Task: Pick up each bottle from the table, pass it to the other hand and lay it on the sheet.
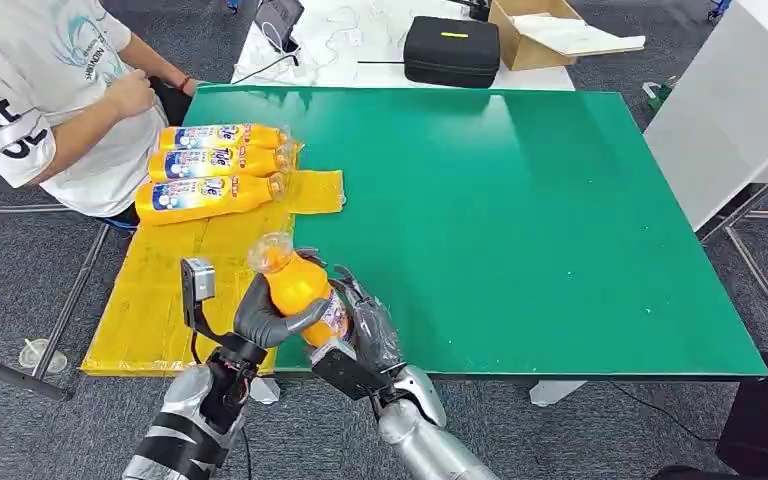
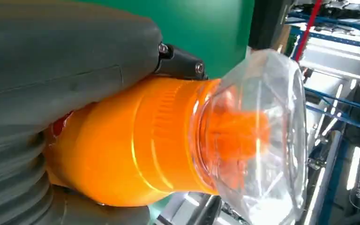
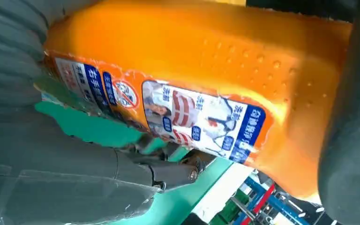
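Observation:
An orange bottle (image 1: 298, 285) with a clear plastic wrap over its cap is held above the table's near edge, cap pointing away from me. My left hand (image 1: 265, 318) grips its upper body, thumb across the front. My right hand (image 1: 368, 330) is open around its lower, labelled part. The left wrist view shows the bottle (image 2: 136, 145) neck and wrapped cap beside my left hand (image 2: 51, 84). In the right wrist view the labelled bottle (image 3: 206, 79) side lies against my right hand (image 3: 51, 178). Three more orange bottles (image 1: 210, 165) lie side by side on the yellow sheet (image 1: 160, 290).
The green table (image 1: 520, 200) stretches to the right of the sheet. A person in a white shirt (image 1: 50, 90) sits at the far left by the laid bottles. A black case (image 1: 452, 50) and a cardboard box (image 1: 540, 35) stand beyond the table.

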